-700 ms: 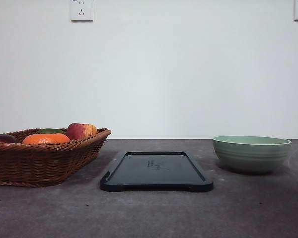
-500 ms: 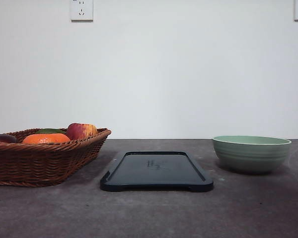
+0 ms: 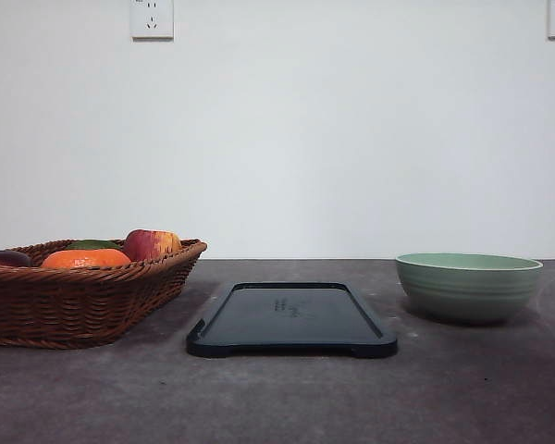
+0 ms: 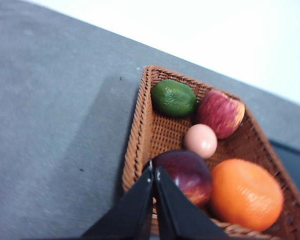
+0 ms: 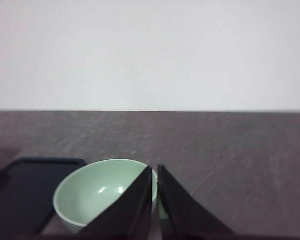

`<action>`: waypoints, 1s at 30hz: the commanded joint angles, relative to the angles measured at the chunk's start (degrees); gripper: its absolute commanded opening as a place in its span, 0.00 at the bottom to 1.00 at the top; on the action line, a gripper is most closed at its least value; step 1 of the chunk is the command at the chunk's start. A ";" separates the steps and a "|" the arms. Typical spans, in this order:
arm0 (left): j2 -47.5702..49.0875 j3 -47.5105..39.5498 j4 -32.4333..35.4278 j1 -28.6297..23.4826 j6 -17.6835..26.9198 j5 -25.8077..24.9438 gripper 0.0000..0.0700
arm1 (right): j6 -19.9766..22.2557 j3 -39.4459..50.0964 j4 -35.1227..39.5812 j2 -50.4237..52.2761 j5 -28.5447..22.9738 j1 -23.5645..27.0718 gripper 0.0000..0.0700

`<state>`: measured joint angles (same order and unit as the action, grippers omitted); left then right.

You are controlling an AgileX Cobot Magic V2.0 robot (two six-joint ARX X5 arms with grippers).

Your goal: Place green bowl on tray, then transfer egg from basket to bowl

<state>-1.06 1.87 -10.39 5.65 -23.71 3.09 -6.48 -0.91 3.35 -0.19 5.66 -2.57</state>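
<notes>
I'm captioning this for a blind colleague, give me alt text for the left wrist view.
A brown wicker basket on a grey table holds a pale egg among a lime, a red apple, a dark purple fruit and an orange. The left pincer, closed, sits over the basket's near edge.

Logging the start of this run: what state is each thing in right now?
Pale green ridged bowl: upright, empty, on the table beside the tray.
Flat black rectangular tray: bare.
Brown woven wicker basket: holds fruit and the egg.
Left gripper: shut, empty.
Right gripper: shut, empty.
</notes>
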 commanded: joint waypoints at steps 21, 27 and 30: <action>-1.22 8.86 18.46 0.00 6.03 -0.80 0.00 | -12.20 -6.09 7.57 -2.74 0.53 -0.09 0.01; -7.32 21.43 5.16 0.00 9.25 0.13 0.00 | -9.01 -14.68 5.03 -11.16 3.35 -0.09 0.01; -11.14 27.12 1.07 0.00 9.73 0.11 0.00 | -8.91 -19.20 4.55 -16.30 5.93 -0.09 0.01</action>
<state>-11.71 27.24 -9.47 5.65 -15.55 3.09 -16.41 -18.82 7.68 -15.34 11.09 -2.57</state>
